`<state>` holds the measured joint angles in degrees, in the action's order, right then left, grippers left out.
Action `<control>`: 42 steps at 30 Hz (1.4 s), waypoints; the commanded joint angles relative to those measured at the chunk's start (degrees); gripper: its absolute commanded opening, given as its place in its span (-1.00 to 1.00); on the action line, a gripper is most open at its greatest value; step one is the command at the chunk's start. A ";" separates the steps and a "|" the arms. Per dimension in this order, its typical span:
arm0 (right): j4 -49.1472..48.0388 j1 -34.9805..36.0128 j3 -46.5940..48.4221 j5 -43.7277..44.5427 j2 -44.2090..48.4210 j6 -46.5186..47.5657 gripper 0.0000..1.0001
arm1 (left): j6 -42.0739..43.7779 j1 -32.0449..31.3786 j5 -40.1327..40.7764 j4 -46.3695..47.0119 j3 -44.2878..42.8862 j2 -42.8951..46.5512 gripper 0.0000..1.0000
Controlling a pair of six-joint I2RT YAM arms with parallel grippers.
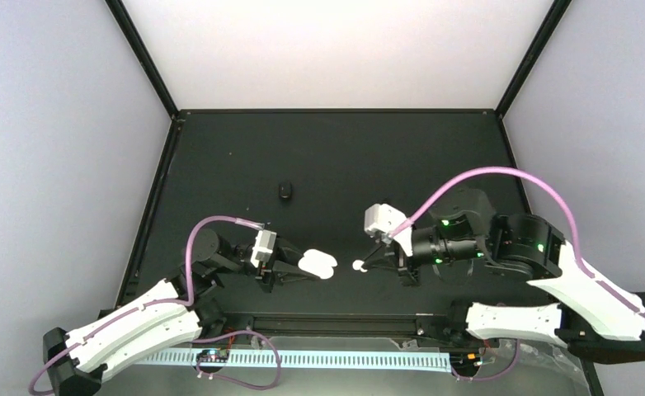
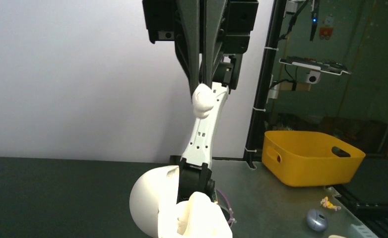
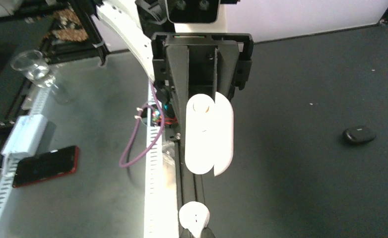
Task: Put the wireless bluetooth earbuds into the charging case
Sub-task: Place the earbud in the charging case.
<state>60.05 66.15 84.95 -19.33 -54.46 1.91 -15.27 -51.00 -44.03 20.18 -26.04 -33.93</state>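
Your right tool (image 1: 365,264) is pinched shut on a white earbud (image 1: 357,266). The open charging case (image 1: 317,264), clamped in your left tool (image 1: 303,267), lies just beside it at 9 o'clock in the top view. The insertion looks like a short carry that way; a black case-like object lies on the counter (image 1: 435,165) toward 11 o'clock.

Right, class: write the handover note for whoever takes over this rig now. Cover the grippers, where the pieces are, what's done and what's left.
Left gripper: shut on the open charging case.
Right gripper: shut on a white earbud, beside the case and not touching it.
A black case-like object lies on the table, farther back. No other earbuds in view.
Done: case open, white earbud picked up.
Left: seat this earbud.
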 commanded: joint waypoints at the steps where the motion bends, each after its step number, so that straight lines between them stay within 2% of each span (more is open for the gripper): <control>1: 0.90 3.33 1.79 6.62 -1.96 2.37 -0.98 | -0.55 -0.06 -3.58 3.36 -2.69 -1.48 -0.97; 15: -0.37 10.74 3.76 15.04 -9.33 3.58 -0.98 | 0.30 -0.19 -5.36 2.68 -3.05 -2.89 -0.97; 21: -3.72 11.57 2.87 13.66 -10.00 2.38 -0.98 | 0.33 -0.18 -4.81 3.36 -3.05 -3.31 -0.97; 42: -4.56 13.82 -0.80 17.33 -11.28 1.07 -0.98 | -1.33 -0.16 -2.99 4.52 -2.63 -1.99 -0.97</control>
<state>55.64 79.48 85.23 -4.34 -66.48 3.68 -15.73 -51.03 -47.55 21.47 -26.26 -37.08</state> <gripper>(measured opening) 0.012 0.223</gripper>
